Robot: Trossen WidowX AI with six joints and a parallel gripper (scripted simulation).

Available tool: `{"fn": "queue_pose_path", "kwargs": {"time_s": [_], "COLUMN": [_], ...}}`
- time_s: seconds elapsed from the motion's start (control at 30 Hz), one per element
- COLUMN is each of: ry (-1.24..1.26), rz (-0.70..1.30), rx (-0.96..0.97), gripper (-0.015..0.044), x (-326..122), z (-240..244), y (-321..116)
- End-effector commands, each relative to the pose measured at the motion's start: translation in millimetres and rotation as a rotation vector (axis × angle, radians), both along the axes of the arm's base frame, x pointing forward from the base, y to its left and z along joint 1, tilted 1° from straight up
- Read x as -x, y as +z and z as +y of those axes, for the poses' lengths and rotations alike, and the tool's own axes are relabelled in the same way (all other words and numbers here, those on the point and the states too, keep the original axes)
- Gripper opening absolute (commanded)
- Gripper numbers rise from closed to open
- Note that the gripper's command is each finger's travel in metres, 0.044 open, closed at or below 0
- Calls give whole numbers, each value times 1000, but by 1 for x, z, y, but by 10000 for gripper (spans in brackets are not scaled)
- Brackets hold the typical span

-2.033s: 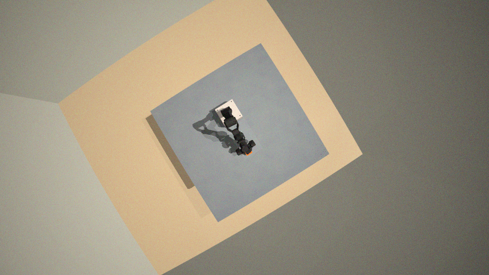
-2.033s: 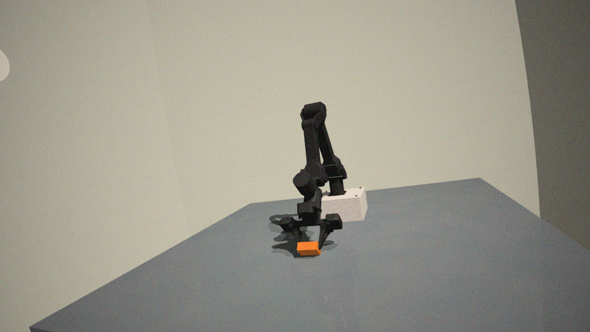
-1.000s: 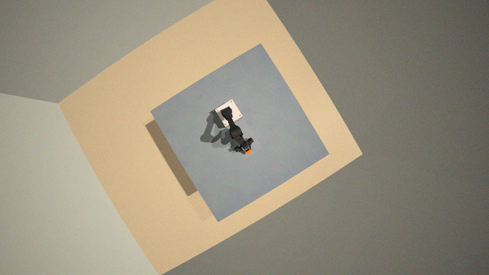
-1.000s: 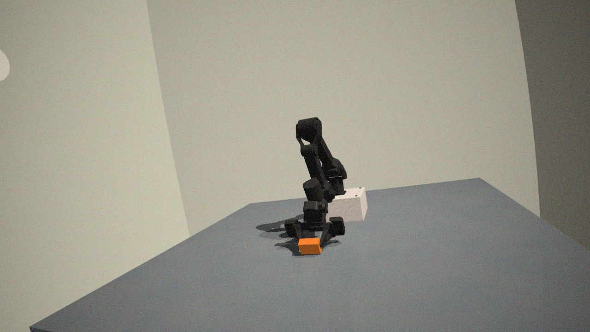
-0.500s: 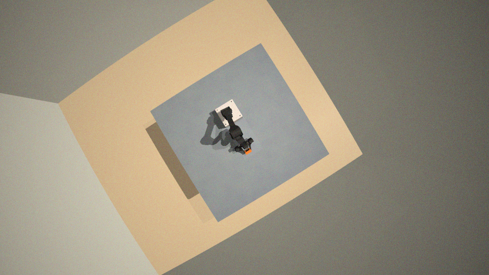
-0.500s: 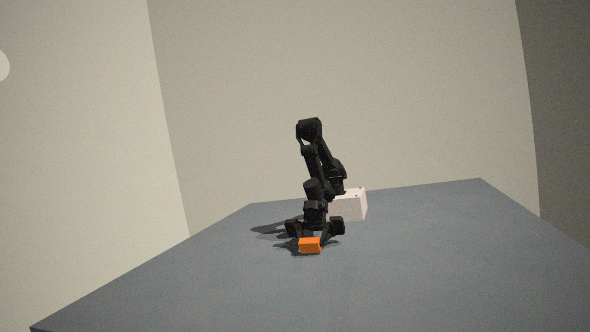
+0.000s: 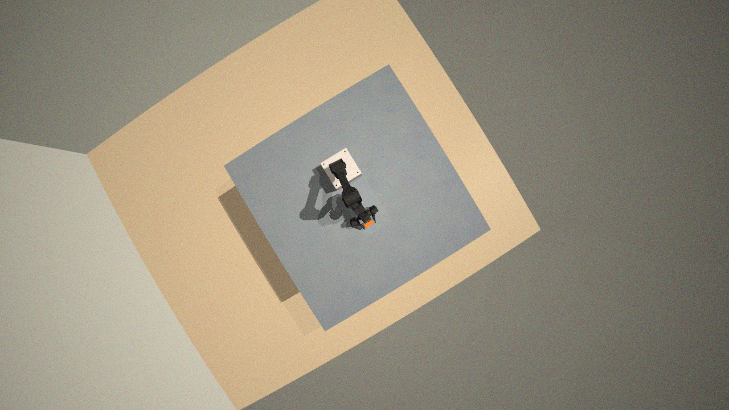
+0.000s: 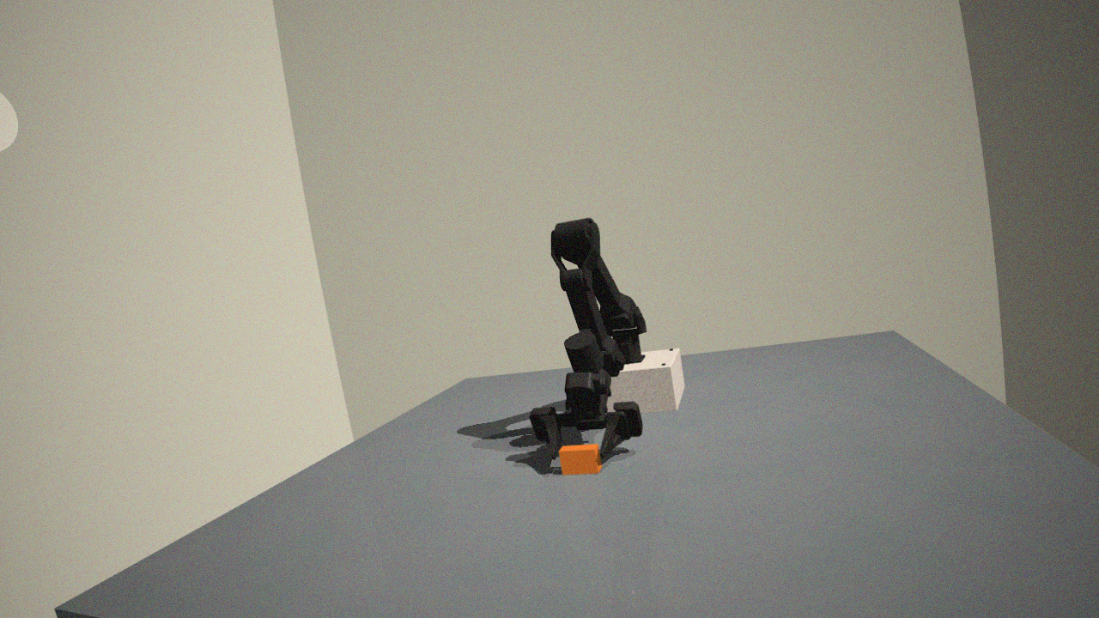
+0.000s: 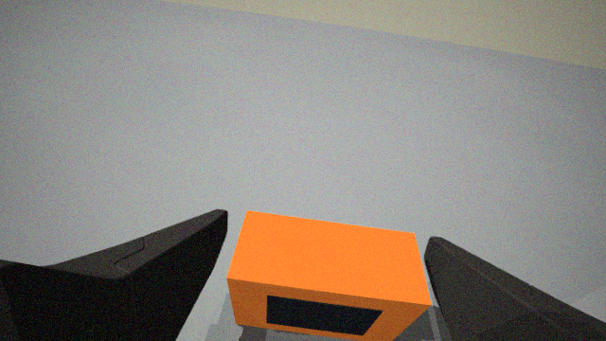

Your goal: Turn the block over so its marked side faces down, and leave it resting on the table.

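The orange block (image 7: 369,224) (image 8: 579,461) (image 9: 327,258) stands on its narrow side on the grey-blue table (image 7: 417,168) (image 8: 768,499) (image 9: 284,118). Its marked side, with a dark rectangle (image 9: 322,314), faces sideways toward the arm's base and shows foreshortened in the wrist view. A plain orange side faces up. My gripper (image 7: 369,224) (image 8: 577,457) (image 9: 327,234) is open, low over the table, with one finger at each end of the block. The wrist view shows a gap between the block and each finger. The block's underside is hidden.
The arm's white base box (image 7: 351,165) (image 8: 652,388) stands on the table behind the gripper. The table's far edge crosses the top of the wrist view. A tan floor (image 7: 178,229) surrounds the table.
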State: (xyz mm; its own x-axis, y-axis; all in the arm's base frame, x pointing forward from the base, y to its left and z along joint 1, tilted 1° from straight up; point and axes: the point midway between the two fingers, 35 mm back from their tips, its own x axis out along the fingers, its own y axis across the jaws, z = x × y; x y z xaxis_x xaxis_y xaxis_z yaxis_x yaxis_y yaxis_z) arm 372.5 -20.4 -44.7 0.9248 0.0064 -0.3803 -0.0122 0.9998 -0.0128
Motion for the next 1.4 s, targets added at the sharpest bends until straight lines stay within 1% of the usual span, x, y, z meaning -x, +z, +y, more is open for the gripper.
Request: {"fn": "queue_pose_path", "kwargs": {"time_s": [0.0,1.07,1.2,1.37], "ry": [1,1,9,23], "rz": [-2,0,57,207], "rx": [-5,-4,12,34], "gripper": [440,440,440,440], "x": [0,0,-8,-18], "z": [0,0,-1,-3], "y": [0,0,3,18]}}
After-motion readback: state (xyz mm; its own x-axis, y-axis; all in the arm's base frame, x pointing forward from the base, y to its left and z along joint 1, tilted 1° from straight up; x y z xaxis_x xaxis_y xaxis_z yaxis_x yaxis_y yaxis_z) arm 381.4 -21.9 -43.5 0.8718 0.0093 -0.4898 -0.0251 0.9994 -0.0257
